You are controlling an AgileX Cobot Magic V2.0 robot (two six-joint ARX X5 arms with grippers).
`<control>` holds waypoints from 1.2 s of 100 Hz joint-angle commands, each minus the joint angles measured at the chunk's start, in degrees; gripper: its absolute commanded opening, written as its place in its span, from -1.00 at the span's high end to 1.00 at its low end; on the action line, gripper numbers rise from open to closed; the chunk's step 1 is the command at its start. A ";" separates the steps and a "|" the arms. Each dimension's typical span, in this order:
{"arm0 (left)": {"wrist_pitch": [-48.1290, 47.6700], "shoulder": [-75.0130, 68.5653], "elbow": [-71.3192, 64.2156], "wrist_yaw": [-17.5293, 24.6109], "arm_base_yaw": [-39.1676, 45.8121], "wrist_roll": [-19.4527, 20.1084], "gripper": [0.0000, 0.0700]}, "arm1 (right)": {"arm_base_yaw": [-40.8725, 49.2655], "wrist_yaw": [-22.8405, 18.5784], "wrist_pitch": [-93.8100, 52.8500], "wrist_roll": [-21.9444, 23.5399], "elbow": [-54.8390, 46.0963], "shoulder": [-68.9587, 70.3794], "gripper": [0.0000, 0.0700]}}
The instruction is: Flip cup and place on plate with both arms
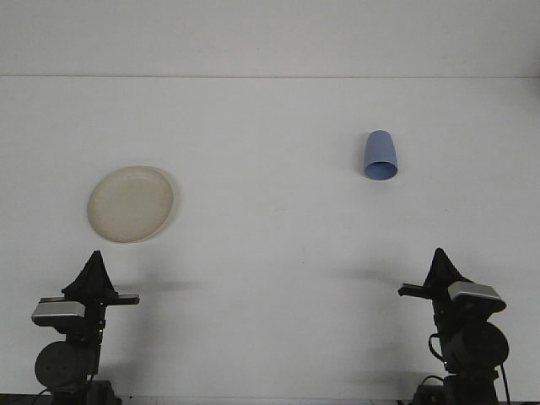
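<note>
At upper right of the frame a blue cup (380,155) lay on the white table (270,236), well apart from the cream plate (131,203) at left. Both grippers, left (94,258) and right (438,256), sat low, holding nothing; their fingers were shut.

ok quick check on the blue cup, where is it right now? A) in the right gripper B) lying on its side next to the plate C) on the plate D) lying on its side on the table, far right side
D: the blue cup lies on its side on the table, far from the plate on the left, with the right gripper well short of it.
</note>
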 commanded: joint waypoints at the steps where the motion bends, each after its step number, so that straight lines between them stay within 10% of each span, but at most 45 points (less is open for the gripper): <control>1: 0.57 -0.07 -1.16 -0.24 0.00 -0.15 0.96 | 0.02 -1.64 0.26 -3.69 3.08 5.49 0.62; 13: 0.57 -0.07 -1.16 -0.24 0.00 -0.15 0.96 | 0.02 -4.22 1.84 -7.61 8.44 15.69 -0.34; 120: 0.57 -0.07 -1.16 -0.24 0.00 -0.15 0.96 | 0.00 -6.97 31.39 -26.73 41.68 88.91 -0.34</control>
